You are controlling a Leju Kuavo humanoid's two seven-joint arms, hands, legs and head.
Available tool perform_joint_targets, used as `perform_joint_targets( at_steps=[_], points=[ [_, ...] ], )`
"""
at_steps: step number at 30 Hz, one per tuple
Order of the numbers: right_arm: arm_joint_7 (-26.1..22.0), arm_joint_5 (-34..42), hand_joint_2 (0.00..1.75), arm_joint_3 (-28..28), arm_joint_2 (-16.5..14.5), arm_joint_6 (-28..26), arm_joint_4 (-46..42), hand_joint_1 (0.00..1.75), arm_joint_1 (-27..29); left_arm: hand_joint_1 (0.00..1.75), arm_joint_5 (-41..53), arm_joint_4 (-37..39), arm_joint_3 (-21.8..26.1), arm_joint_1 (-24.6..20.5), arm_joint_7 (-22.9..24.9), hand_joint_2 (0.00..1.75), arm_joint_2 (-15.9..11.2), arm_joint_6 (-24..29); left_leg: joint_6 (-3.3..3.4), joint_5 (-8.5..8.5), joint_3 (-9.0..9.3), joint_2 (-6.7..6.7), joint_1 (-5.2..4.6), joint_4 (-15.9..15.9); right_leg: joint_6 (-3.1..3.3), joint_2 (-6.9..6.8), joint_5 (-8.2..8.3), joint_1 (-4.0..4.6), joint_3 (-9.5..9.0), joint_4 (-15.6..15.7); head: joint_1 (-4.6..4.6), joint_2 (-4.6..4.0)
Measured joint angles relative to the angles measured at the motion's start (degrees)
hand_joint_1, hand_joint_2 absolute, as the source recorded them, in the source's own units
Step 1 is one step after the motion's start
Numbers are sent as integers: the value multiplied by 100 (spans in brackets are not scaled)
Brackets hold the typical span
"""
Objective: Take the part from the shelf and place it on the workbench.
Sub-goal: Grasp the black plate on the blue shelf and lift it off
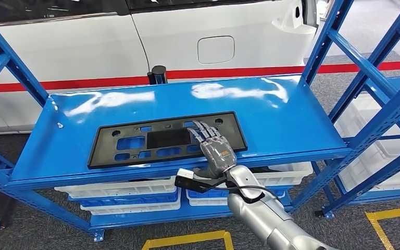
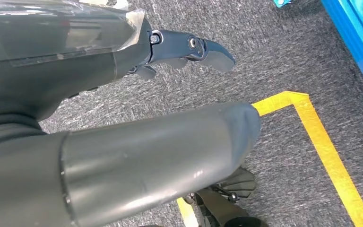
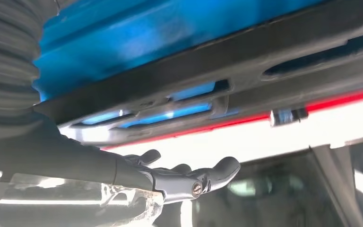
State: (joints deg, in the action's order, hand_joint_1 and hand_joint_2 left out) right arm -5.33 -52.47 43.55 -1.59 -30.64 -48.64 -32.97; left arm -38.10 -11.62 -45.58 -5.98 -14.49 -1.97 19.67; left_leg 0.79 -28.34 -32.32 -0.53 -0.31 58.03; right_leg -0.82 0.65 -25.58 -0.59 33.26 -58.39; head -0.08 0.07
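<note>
A flat black plastic part [image 1: 135,140] with several cut-outs lies on the blue shelf board [image 1: 187,99], near its front edge. My right hand [image 1: 216,148] reaches in from below, its fingers stretched out flat over the right end of the part, holding nothing. In the right wrist view the part [image 3: 246,52] runs close along the stretched dark fingers [image 3: 208,177] of the right hand [image 3: 170,182]; whether they touch it I cannot tell. My left hand [image 2: 75,66] hangs over the grey carpet with thumb and fingers apart and nothing in it.
A white car [image 1: 213,31] stands right behind the shelf, and a black post [image 1: 158,74] rises at its back edge. White bins [image 1: 120,190] sit on the lower level. A second blue rack [image 1: 380,104] with white bins stands at the right. Yellow tape [image 1: 187,240] marks the floor.
</note>
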Motion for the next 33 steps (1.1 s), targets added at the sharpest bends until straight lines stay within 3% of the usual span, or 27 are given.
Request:
perform_joint_targets(
  at_steps=[5,8,15,21,28,33],
  points=[
    [271,-402,175,-518,279,-412,-1313,0,159,0,39,1,-3,48,-1,0,2,20,-9,220,-38,4,21,-2,3,6,16,20,34,-12,1,0],
    [368,-630,175,-760,435,-330,-2083,0,157,0,46,1,-3,64,-3,0,4,22,-12,223,-37,15,21,1,1,11,21,20,40,-12,0,0],
    [379,-687,175,-792,467,-294,-2268,0,176,0,49,0,-3,64,-3,0,4,22,-12,223,-39,17,20,3,0,11,21,19,44,-12,-2,0],
    [442,-851,175,-963,677,-83,-3139,0,308,0,63,-1,-3,60,-5,0,7,22,-3,185,-73,11,19,5,-24,10,-16,16,71,-10,1,0],
    [446,-580,175,-883,912,905,-3263,0,410,0,78,-15,-3,29,-14,0,9,16,6,152,-81,12,19,5,-36,9,-48,16,77,-8,-1,0],
    [481,-544,175,-706,1032,1221,-3169,0,394,0,78,-16,-3,29,-16,0,9,1,6,151,-85,11,19,5,-37,8,-49,16,78,-8,-1,0]
  ],
)
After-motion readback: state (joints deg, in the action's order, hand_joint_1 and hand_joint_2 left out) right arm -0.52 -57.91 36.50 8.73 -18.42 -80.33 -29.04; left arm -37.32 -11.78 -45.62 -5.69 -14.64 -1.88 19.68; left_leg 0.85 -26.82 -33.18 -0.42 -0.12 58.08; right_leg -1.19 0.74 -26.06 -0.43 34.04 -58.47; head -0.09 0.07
